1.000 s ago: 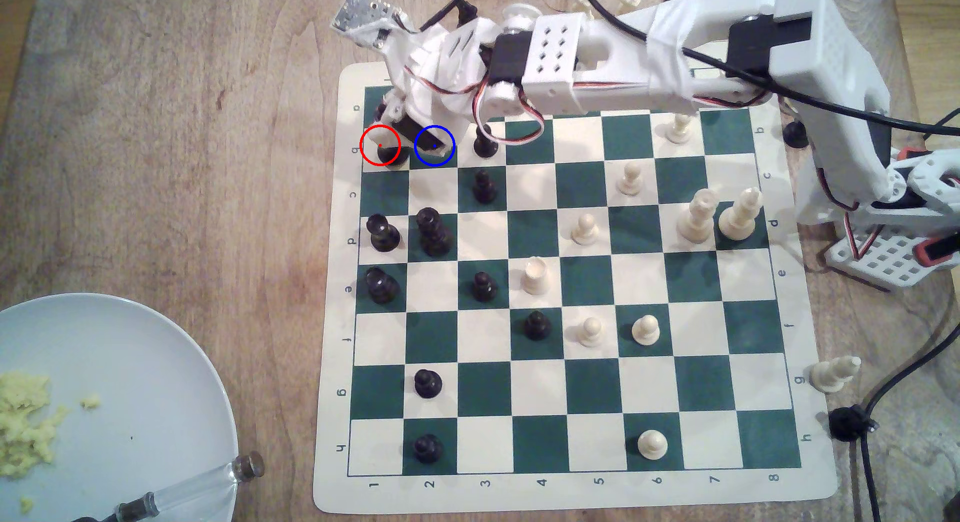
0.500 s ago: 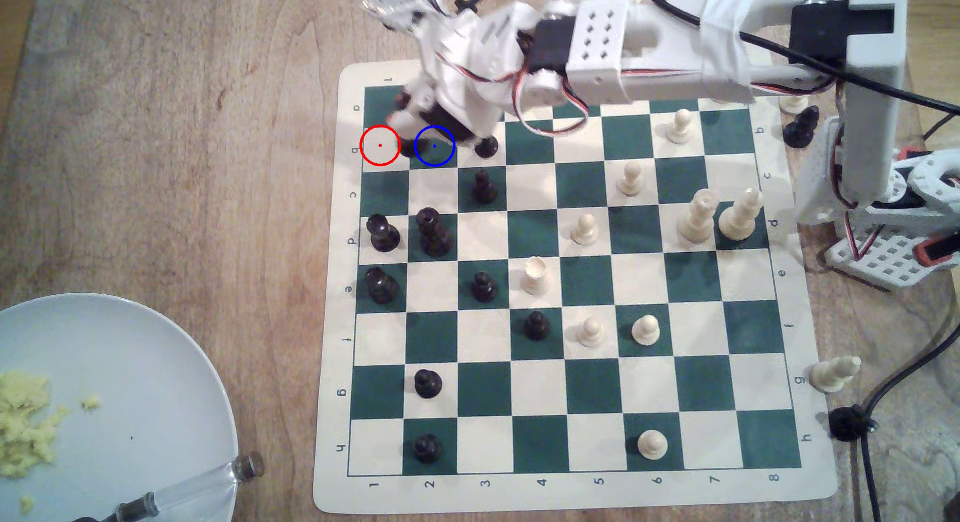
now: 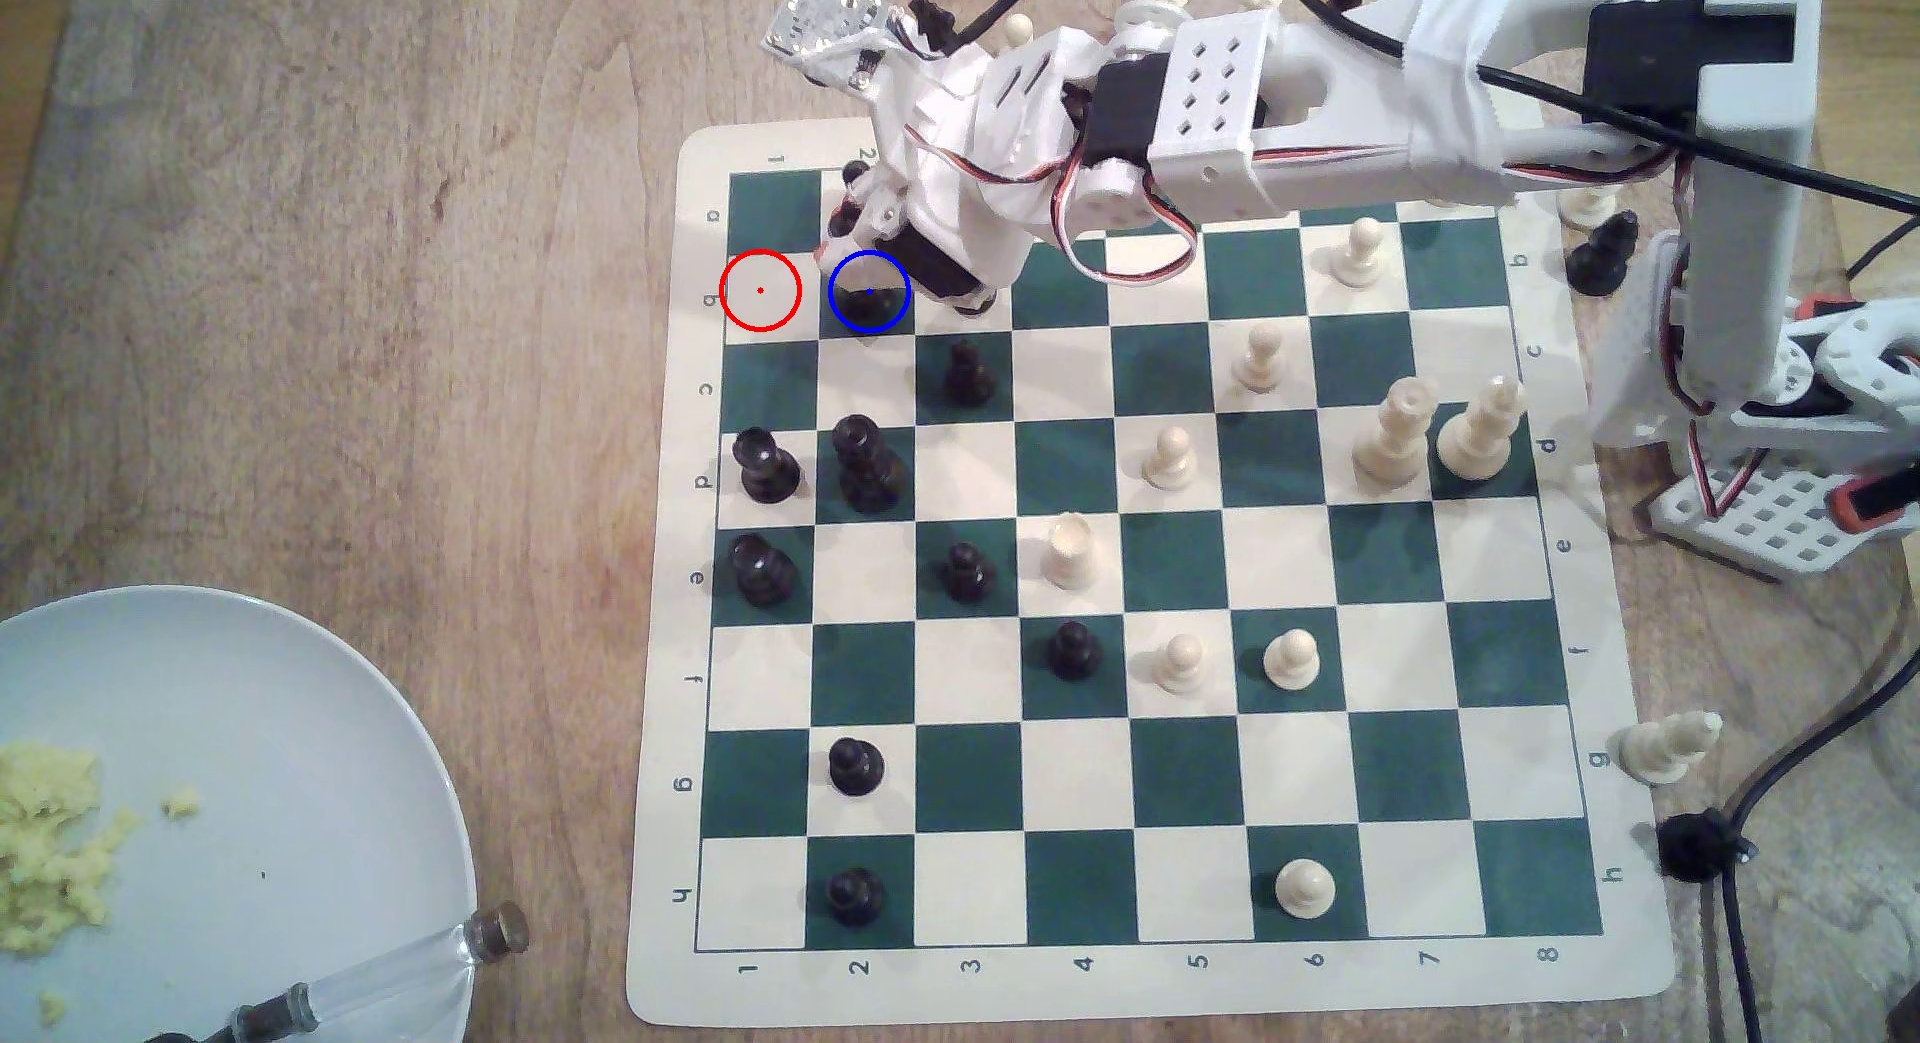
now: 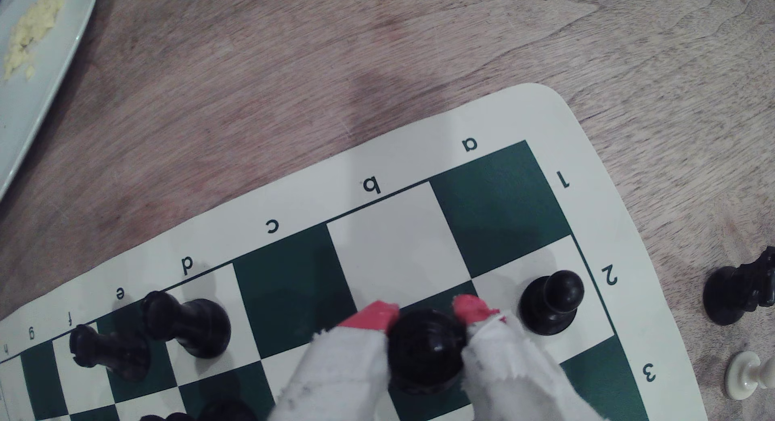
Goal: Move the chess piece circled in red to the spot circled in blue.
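Now over the chessboard [image 3: 1174, 986], the arm's tool [image 4: 425, 316] is clenched around the chess piece circled in red [image 4: 425, 354], its two red-tipped, cloth-wrapped fingers [image 4: 373, 318] pressing the round black body from either side. In the exterior view the piece's dark base shows inside the spot circled in blue [image 3: 870, 292], a dark green square, while the cream square ringed in red [image 3: 761, 290] just to the exterior view's left lies bare. Whether the base already rests on the board or hangs just above it cannot be told. The step in hand looks like the set-down, with the task close to done. To do it well, the piece should be brought straight down until its wide base sits flat and centred on the green square, the fingers parted only after that, and the tool raised vertically so the cloth does not drag the piece over. Care is needed on the far side, where a black pawn [image 4: 551, 301] stands near one finger on the neighbouring cream square; a wide opening could nudge it. A pale plate [image 3: 260, 794] sits on the wooden desk [image 3: 364, 275], well apart from the work.
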You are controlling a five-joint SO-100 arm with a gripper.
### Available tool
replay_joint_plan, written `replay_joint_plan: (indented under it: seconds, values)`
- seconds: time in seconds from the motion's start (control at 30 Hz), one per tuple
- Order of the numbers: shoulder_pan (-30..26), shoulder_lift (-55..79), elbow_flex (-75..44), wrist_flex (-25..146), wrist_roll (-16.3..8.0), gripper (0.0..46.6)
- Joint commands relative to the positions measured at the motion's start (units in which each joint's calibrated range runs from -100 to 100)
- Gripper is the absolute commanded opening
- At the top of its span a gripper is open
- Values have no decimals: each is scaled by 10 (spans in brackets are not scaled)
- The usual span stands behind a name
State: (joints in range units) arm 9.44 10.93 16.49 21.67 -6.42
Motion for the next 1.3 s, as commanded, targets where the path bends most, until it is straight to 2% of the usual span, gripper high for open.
replay_joint_plan:
  seconds: [0.0, 1.2, 1.27]
  values:
    - [9, -53, -15, -14, 3, 3]
    - [5, 19, -34, -14, 11, 3]
    - [5, 18, -34, -14, 13, 14]
